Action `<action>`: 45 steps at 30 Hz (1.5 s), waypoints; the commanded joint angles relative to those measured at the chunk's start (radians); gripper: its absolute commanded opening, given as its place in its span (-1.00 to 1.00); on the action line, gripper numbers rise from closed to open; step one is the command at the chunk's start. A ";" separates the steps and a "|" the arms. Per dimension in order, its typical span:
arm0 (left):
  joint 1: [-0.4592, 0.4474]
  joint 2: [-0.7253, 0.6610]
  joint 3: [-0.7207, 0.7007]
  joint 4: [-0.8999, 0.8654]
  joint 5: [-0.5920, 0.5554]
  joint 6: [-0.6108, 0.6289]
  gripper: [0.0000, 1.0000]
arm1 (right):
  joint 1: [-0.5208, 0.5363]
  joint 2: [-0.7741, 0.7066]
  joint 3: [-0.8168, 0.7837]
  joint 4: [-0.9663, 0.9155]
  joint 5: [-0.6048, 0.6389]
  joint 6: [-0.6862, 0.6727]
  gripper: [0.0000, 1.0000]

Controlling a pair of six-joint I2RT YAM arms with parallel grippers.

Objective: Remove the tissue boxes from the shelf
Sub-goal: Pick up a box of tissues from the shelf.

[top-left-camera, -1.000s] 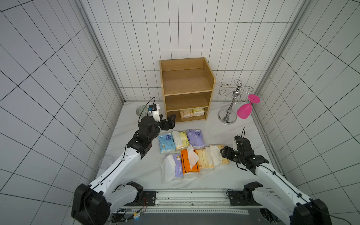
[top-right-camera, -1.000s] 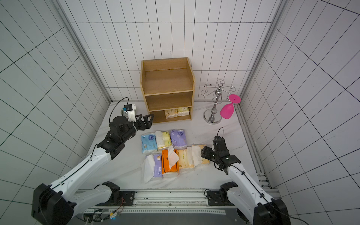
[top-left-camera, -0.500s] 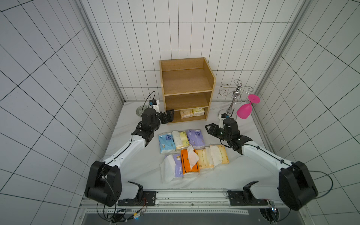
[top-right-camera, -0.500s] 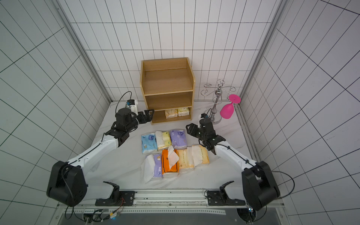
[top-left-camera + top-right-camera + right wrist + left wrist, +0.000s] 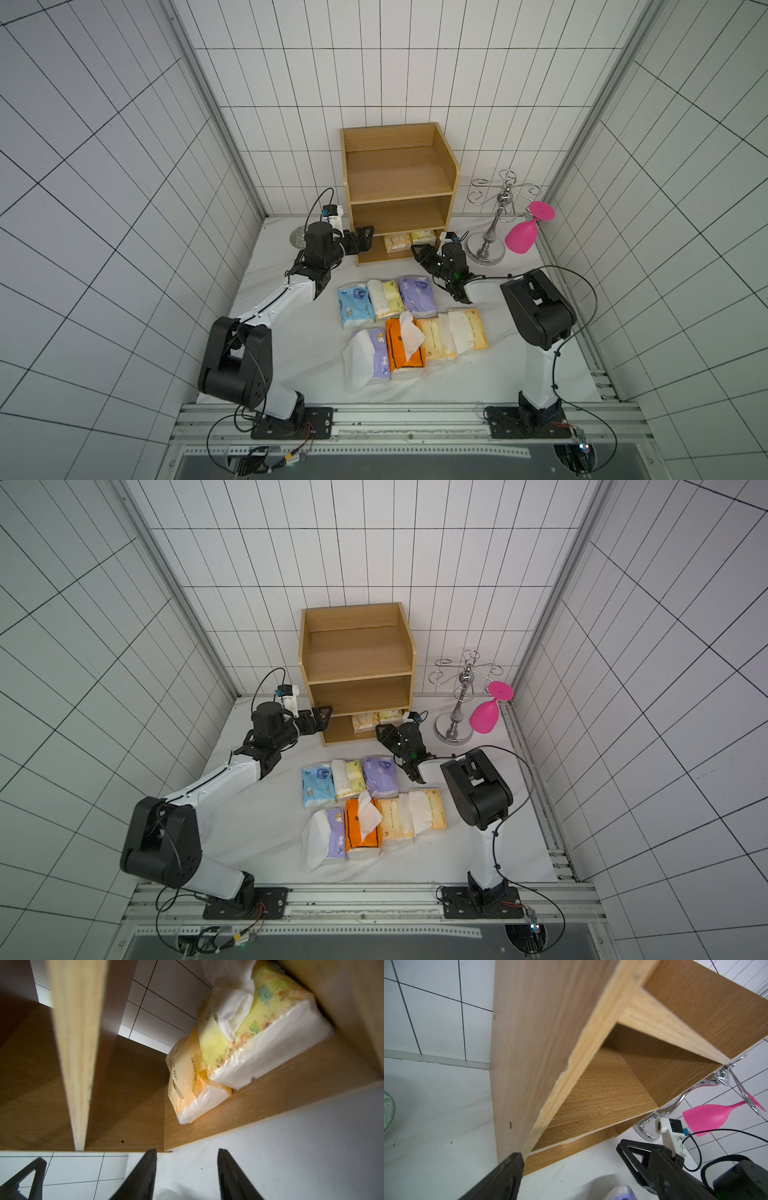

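**Two packs on the bottom tier, both grippers at the shelf front**

The shelf [image 5: 399, 178] stands at 12 o'clock on the table [image 5: 291, 332], back against the wall. Its bottom tier holds two tissue packs, side by side and touching. The peach pack [image 5: 395, 242] sits near the middle. The pale yellow pack [image 5: 424, 237] is at its 3 o'clock, close to the side panel, with white tissue bulging from its top.

Seven more packs lie on the table in two rows at 6 o'clock of the shelf. Among them are the light blue pack [image 5: 353, 305] at the 10 o'clock corner and the orange pack [image 5: 401, 347] in the near row.

The right gripper [image 5: 187, 1151] is low at the shelf's 5 o'clock and aimed at the two shelved packs. Its fingers are apart with nothing between them.

The left gripper [image 5: 368, 239] is at the 7 o'clock front corner, by the side panel's edge. Its fingers are spread wide and empty.

A metal stand [image 5: 490, 237] is at 3 o'clock of the shelf, with a pink glass [image 5: 521, 239] hanging from it.
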 commanded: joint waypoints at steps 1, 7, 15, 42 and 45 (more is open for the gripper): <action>0.028 0.011 -0.019 0.062 0.086 -0.004 0.97 | 0.015 0.067 0.095 0.069 0.017 0.034 0.03; 0.044 -0.002 -0.048 0.072 0.096 0.021 0.97 | 0.025 0.168 0.212 0.029 0.031 0.052 0.04; 0.047 -0.030 -0.057 0.074 0.130 0.024 0.96 | 0.045 0.254 0.324 -0.031 0.051 0.055 0.07; 0.058 -0.088 -0.084 0.070 0.142 0.031 0.97 | 0.048 0.213 0.298 -0.163 0.021 -0.014 -1.00; 0.057 -0.094 -0.085 0.058 0.143 0.028 0.97 | 0.050 0.174 0.243 -0.166 -0.003 -0.023 -1.00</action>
